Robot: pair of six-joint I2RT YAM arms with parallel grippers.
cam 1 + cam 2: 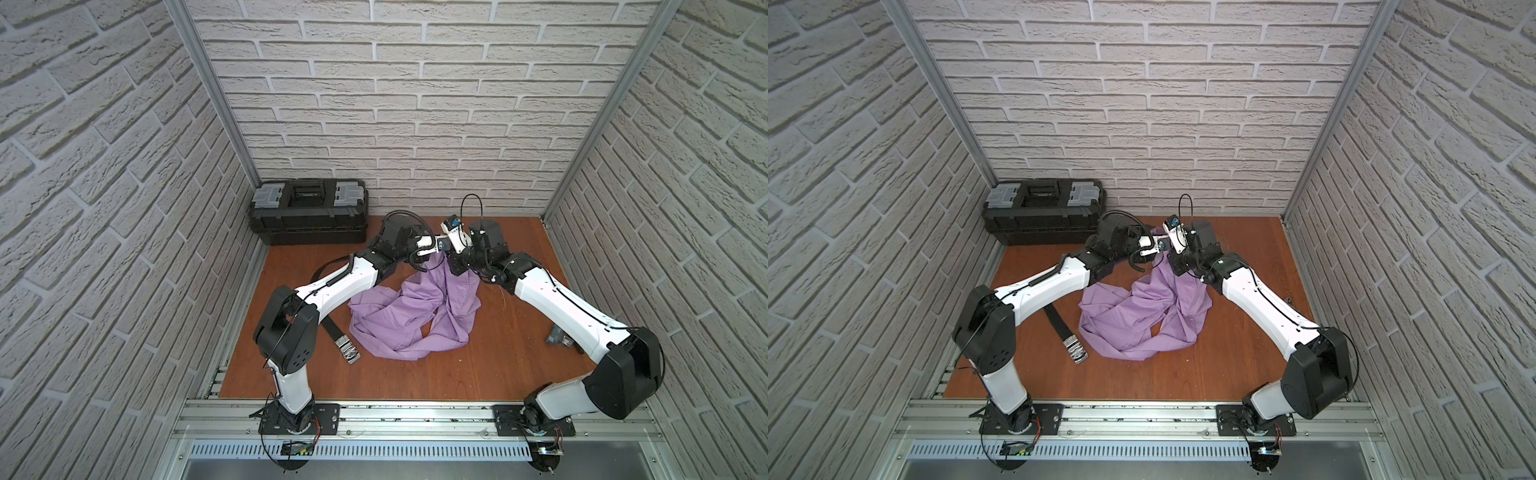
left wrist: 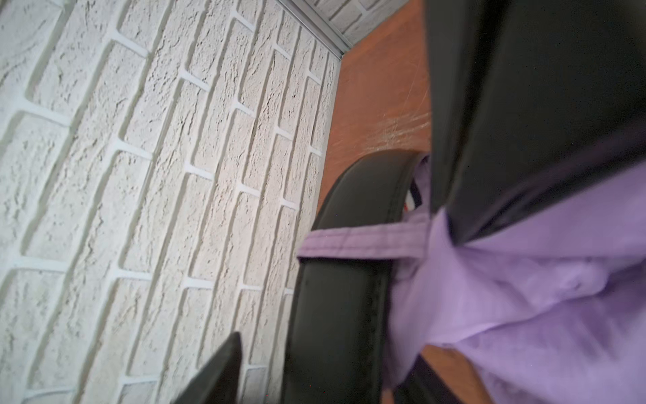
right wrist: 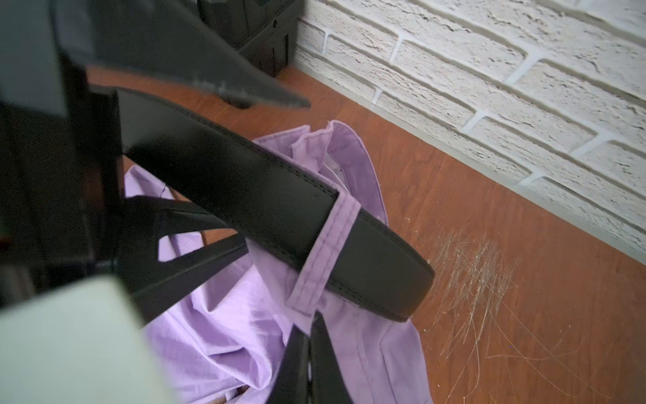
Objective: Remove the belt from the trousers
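The lilac trousers (image 1: 415, 316) lie crumpled on the wooden floor, with their waistband lifted at the back. My right gripper (image 3: 311, 327) is shut on the waistband cloth just under a belt loop (image 3: 325, 252). The black belt (image 3: 244, 189) runs through that loop, and its plain end sticks out past it. My left gripper (image 2: 332, 349) is open, with a finger on either side of the strap (image 2: 335, 314); a gap shows beside the strap. The silver buckle (image 1: 348, 352) rests on the floor left of the trousers in both top views, the strap running under my left arm.
A black toolbox (image 1: 309, 216) stands in the back left corner against the brick wall. A small grey object (image 1: 559, 336) lies by my right arm. Brick walls close in on three sides. Both wrists (image 1: 1167, 241) meet close to the back wall.
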